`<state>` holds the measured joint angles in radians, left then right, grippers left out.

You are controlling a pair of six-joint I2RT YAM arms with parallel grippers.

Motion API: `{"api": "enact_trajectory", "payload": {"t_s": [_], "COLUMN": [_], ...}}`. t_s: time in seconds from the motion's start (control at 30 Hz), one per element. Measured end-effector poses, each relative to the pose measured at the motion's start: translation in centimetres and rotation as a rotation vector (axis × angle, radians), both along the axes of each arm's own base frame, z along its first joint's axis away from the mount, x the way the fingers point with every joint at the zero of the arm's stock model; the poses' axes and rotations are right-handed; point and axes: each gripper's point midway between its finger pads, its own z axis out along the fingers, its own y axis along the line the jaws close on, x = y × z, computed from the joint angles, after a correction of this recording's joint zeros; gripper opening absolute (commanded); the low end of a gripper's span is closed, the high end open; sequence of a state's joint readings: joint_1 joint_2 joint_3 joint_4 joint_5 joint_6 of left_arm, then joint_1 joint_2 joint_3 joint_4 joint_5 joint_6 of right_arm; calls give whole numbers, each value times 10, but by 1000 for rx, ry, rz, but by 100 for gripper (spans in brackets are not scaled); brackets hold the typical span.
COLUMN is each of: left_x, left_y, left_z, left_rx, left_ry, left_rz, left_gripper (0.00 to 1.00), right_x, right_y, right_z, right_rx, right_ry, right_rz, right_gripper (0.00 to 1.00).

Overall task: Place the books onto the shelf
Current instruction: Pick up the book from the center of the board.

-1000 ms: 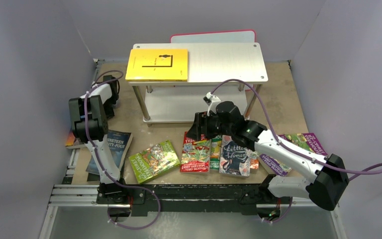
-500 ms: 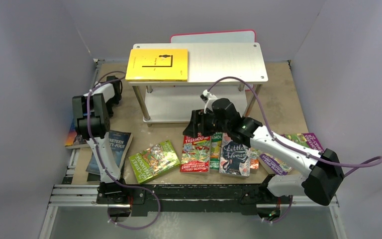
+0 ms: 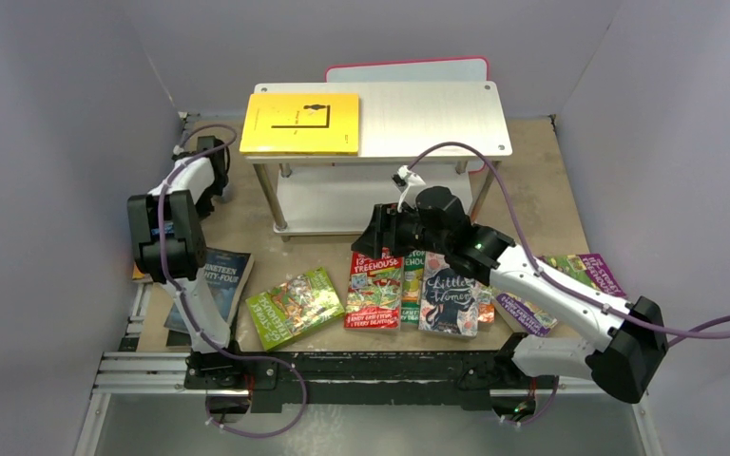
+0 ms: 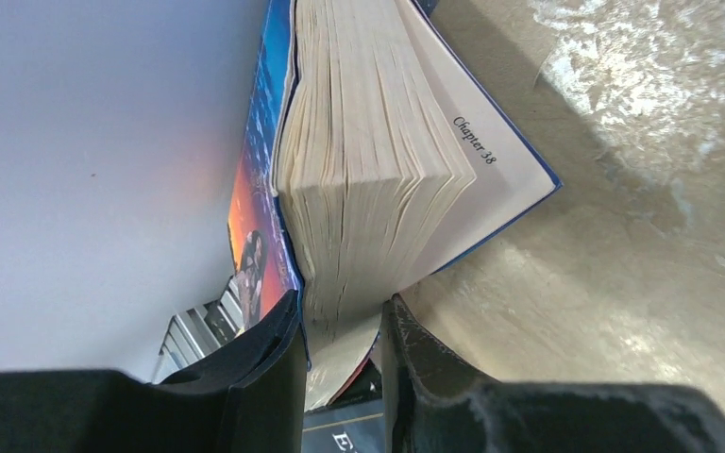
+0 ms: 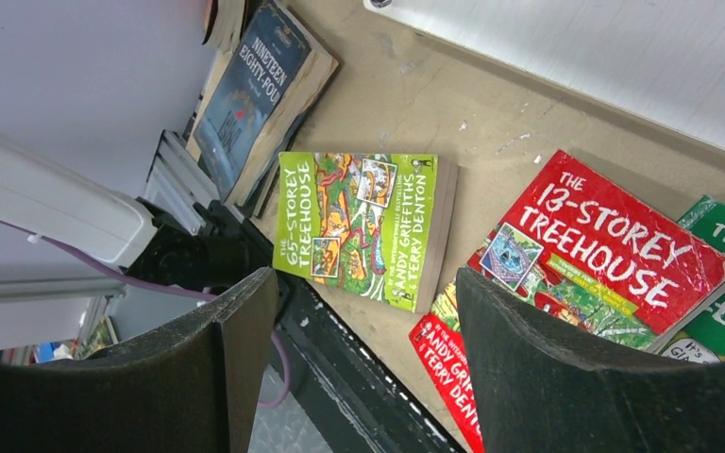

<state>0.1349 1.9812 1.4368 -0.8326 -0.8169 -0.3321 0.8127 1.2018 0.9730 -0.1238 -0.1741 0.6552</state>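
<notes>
Blue paperback (image 4: pixel 378 189) inside left tool (image 4: pixel 340 326)

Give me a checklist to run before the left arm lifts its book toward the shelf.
1. Grasp: the left gripper straddles the thick paperback, touching both sides of the page block. Ok.
2. Book held closed: one cover splays off, baring the "Chapter 38" page. Not ok.
3. Grip firm enough to lift: cannot tell.
4. Room on the shelf: the yellow book fills the left part of the top board and the right part is bare. Ok.
5. Other arm out of the way: the right gripper is open and empty, near the 13-Storey Treehouse book. Ok.
</notes>
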Motion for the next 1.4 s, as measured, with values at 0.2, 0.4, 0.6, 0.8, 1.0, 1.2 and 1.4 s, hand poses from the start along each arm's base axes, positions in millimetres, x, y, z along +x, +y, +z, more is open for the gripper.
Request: {"api": "enact_trajectory", "payload": {"t_s": [0.2, 0.4, 0.6, 0.8, 1.0, 1.2, 1.4], "left_x": [0, -3, -18, -51, -87, -123, -148], "left_y": [-9, -28, -64, -86, -112, -144, -175], "left_z": [15, 37, 98, 154, 182, 187, 169], "left_rx": [-41, -123, -270, -362, -499, -675, -864], "left_ry": [-64, -156, -411, -634, -764, -876, -916], "left_rz": [5, 6, -1, 13, 33, 75, 164], "left_gripper": [0, 0, 0, 0, 0, 0, 0], "right_x": [-3, -5, -13, -24, -41, -70, -99], "right_y": [-3, -4, -1, 8, 25, 59, 101], "right_z": [-5, -5, 1, 5, 6, 11, -16], "right_rx": [-6, -8, 4, 18, 16, 11, -70], "right_ry": [6, -6, -47, -95, -168, -312, -473], "right_rz": [-1, 5, 31, 69, 130, 227, 338], "right_gripper": [72, 72, 73, 74, 78, 87, 92]}}
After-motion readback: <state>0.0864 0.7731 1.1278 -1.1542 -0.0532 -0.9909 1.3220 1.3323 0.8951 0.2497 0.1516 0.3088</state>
